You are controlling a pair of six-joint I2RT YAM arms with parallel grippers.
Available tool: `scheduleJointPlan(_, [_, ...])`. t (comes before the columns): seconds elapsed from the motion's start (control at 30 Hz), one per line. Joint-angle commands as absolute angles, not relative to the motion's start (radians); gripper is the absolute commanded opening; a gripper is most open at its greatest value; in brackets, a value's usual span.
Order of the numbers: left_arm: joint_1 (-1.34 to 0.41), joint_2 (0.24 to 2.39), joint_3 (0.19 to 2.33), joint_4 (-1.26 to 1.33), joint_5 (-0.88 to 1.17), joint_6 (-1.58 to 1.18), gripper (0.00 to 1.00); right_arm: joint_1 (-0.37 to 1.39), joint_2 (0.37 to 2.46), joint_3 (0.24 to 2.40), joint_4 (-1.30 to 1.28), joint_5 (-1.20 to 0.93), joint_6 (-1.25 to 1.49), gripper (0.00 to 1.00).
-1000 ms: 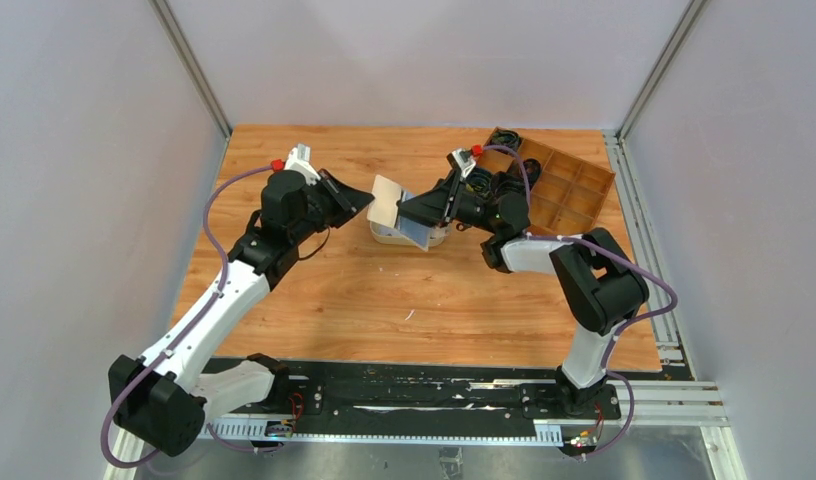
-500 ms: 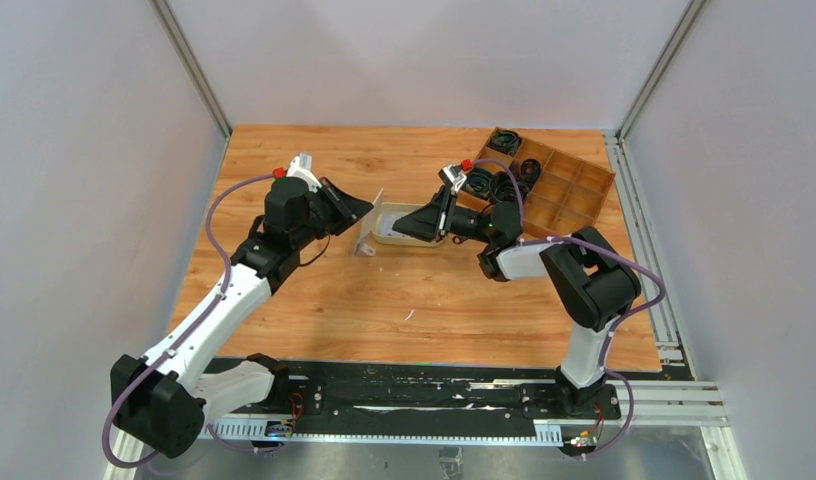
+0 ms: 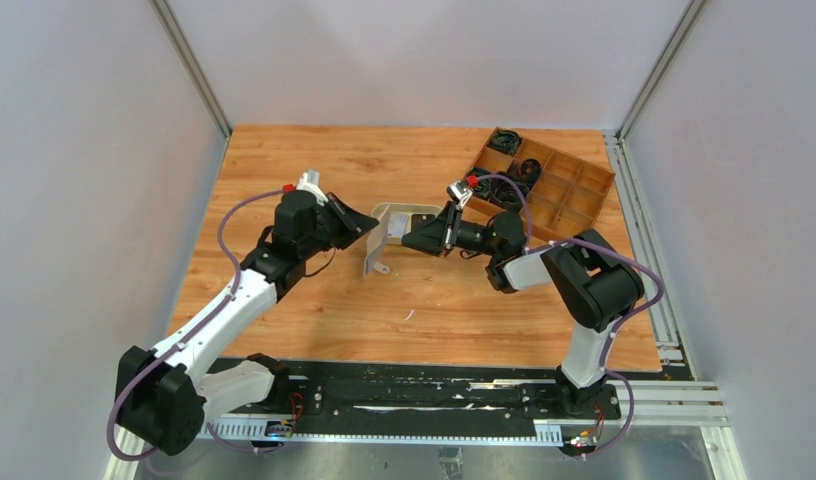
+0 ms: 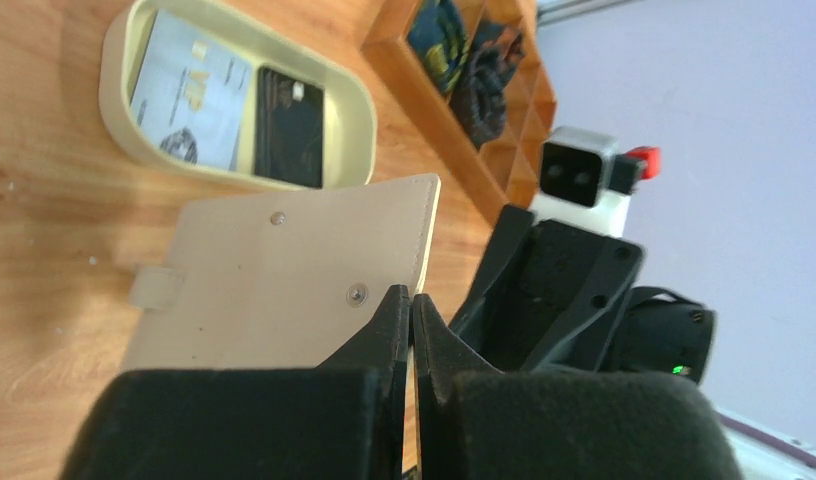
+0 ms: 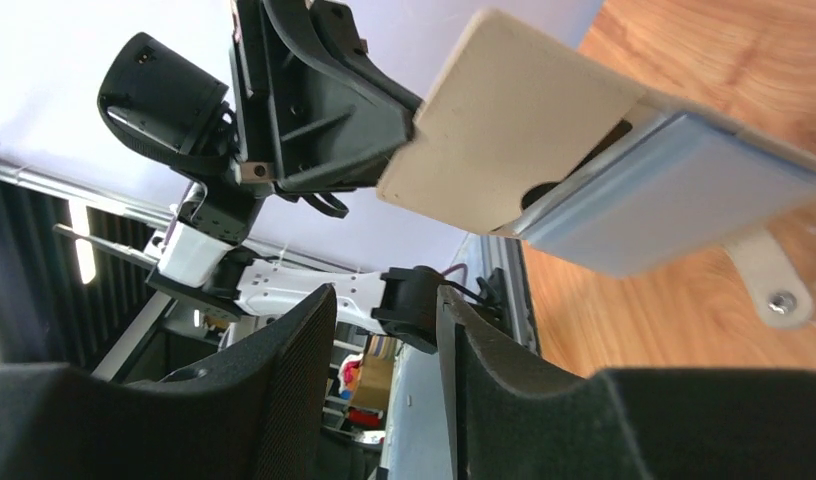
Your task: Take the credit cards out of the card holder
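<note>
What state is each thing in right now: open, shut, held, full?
card holder: gripped by one edge, strap unfastened.
left gripper: shut on card holder.
right gripper: open, empty.
blue sleeve: in holder, showing.
oval dish: holds pale card, black card.

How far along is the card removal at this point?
Looks done: a pale printed card and a black card lie in the oval beige dish. In hand: the left gripper is shut on the beige bifold card holder, with its pale blue plastic sleeve showing; the right gripper is open before it, holding nothing. Any cards still inside are hidden.
</note>
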State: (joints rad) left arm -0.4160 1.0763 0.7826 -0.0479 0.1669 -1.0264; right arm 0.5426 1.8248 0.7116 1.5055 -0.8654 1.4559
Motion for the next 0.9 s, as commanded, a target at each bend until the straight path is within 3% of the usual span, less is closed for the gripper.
scheduleJointPlan(0.0, [-0.442,1.115,0.706,-0.005,0.181,-1.051,0.0,0.495,1.742,0.665,1.41,-0.902,1.335,0.46])
scheduleJointPlan(0.2, [-0.446,1.176,0.604,0.067,0.166,-1.043,0.0,0.483,1.66,0.656,1.182,-0.913,1.176,0.48])
scheduleJointPlan(0.43, [-0.435,1.171,0.622,0.005,0.104,-0.974,0.0,0.484,1.663,0.668,1.141,-0.911,1.15,0.48])
scheduleJointPlan(0.73, [-0.434,1.189,0.826,-0.118,0.113,-0.913,0.0,0.485,1.594,0.699,0.935,-0.897,1.006,0.49])
scheduleJointPlan(0.87, [-0.384,1.215,0.936,-0.346,-0.036,-0.771,0.0,0.489,1.512,0.726,0.719,-0.855,0.859,0.58])
